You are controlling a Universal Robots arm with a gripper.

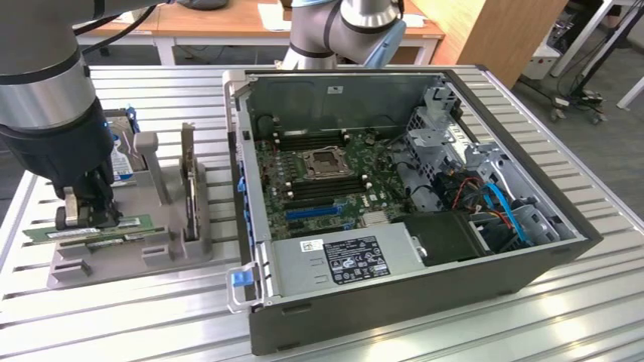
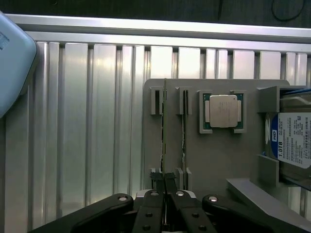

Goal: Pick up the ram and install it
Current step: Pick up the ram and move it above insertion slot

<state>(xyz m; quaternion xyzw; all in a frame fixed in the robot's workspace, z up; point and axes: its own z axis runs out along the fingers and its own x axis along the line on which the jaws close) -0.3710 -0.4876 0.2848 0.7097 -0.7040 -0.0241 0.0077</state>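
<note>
we see the gripper (image 2: 164,182) pinched tight on the thin edge of the ram (image 2: 164,126), which is lifted out of its slot in the grey holder (image 2: 214,160). a second stick (image 2: 183,131) stands in the slot just beside it. beyond that a processor (image 2: 223,110) lies in a square recess, then a hard drive (image 2: 294,141) with a blue-white label. the holder rests on a slatted metal table (image 2: 97,121).

We see a slatted aluminium worktable (image 1: 483,324), behind it a wooden desk (image 1: 222,19) on white legs, a light wooden cabinet (image 1: 493,30) beside it, grey floor (image 1: 604,143) with dark cables (image 1: 562,92), even indoor light
</note>
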